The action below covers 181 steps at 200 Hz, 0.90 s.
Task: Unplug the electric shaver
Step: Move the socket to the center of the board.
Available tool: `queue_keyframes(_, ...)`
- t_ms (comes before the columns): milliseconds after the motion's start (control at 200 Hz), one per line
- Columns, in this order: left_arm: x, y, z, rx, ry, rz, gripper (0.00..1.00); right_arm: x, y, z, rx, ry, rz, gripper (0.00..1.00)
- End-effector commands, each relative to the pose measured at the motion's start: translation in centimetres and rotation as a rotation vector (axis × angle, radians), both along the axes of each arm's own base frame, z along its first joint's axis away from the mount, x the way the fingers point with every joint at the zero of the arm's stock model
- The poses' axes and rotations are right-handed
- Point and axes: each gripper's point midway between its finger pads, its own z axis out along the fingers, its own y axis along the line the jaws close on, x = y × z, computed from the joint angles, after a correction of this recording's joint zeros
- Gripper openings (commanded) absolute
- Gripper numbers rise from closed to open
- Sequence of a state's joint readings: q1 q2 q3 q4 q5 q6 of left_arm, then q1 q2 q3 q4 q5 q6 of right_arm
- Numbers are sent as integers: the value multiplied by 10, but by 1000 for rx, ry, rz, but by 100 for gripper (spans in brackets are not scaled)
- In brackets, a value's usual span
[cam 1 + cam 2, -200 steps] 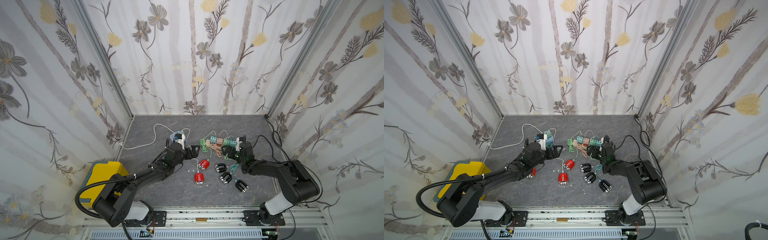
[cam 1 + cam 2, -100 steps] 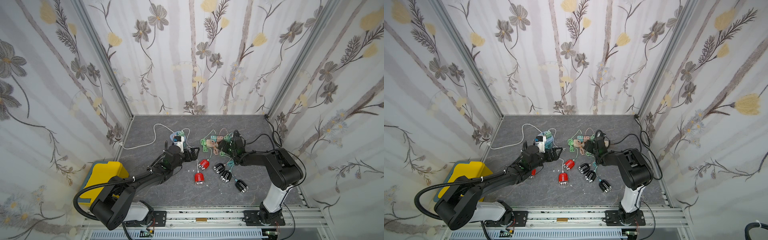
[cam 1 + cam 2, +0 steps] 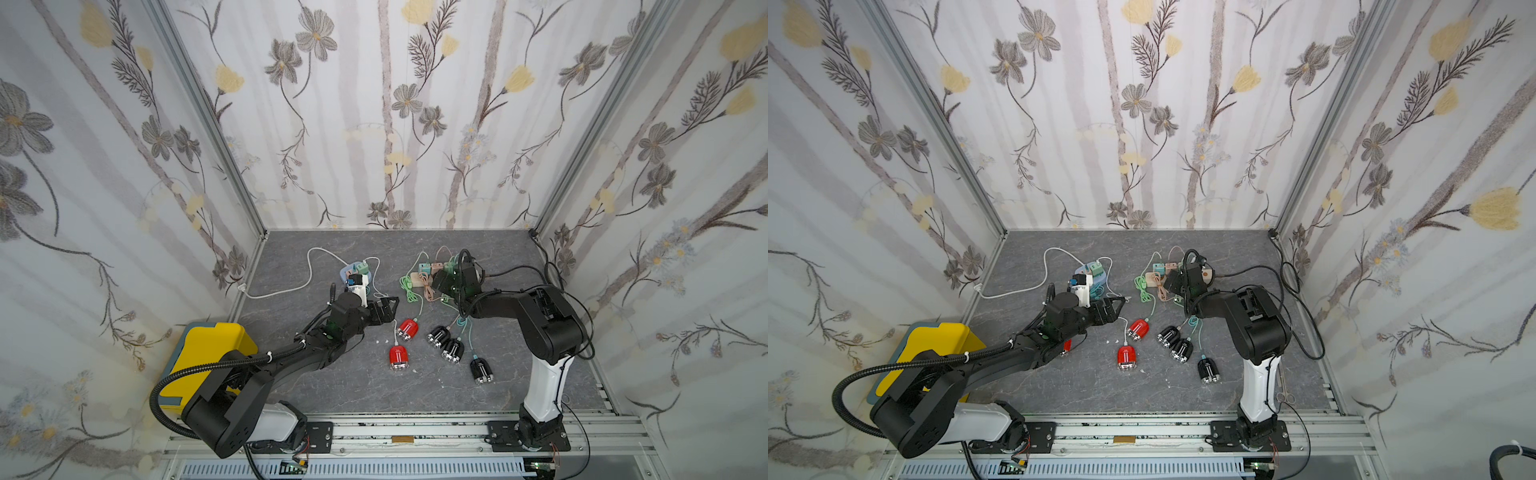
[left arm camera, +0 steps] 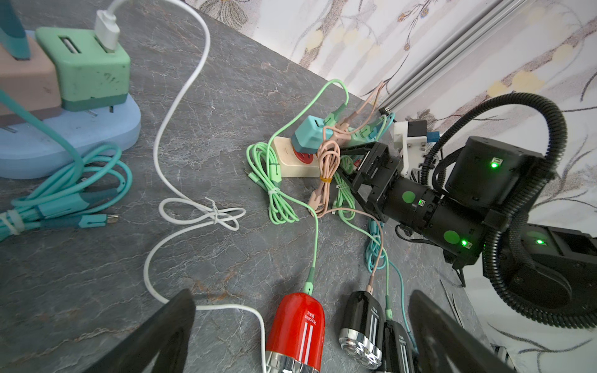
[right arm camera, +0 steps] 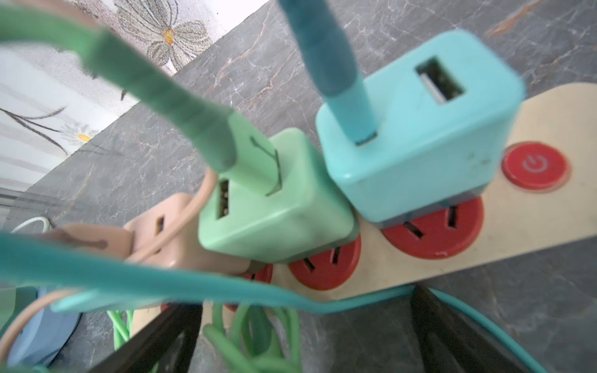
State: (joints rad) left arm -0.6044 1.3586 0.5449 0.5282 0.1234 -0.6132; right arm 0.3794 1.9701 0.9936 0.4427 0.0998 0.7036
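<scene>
Swung inward, right fingers (image 5: pixel 452 342) hang apart over the power strip (image 5: pixel 533 226); left fingers (image 4: pixel 168 329) gape near a red shaver (image 4: pixel 298 326).

I get bright, even light in both top views, soft shadows on the floor (image 3: pixel 415 395). My left wrist view is sharp but bows at the edges; on the right wrist the green cable (image 5: pixel 145 74) near the lens blurs.

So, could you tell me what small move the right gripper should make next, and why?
Probably ease the right gripper down onto the green adapter and close: its jaws stand open, facing the beige power strip, holding nothing.
</scene>
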Motion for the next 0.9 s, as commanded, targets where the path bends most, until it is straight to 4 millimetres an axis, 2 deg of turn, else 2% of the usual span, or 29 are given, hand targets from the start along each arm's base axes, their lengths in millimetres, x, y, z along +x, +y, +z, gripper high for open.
queue_keyframes(0,3,-1,9,-28,-33,10,100,14,6,11,33,-53,-6,98)
queue_keyframes(170,3,-2,9,-20,-33,8,100,22,13,20,41,-75,26,98)
queue_keyframes(320,-1,-5,10,-1,-38,-2,100,7,9,43,33,-117,48,98)
queue_keyframes(570,-11,-17,15,34,-65,-28,100,-43,-13,83,-3,-177,106,98)
queue_keyframes(600,-13,-19,14,42,-61,-33,100,-49,-17,81,-6,-168,108,99)
queue_keyframes(630,-14,-22,15,48,-60,-39,100,-63,-25,87,-5,-175,103,99)
queue_keyframes(699,-19,-28,15,65,-57,-52,100,-80,-36,100,14,-201,103,100)
queue_keyframes(784,-24,-37,15,75,-50,-68,100,-99,-53,116,21,-242,81,100)
queue_keyframes(899,-28,-51,9,68,-9,-94,100,-123,-71,128,-27,-257,64,100)
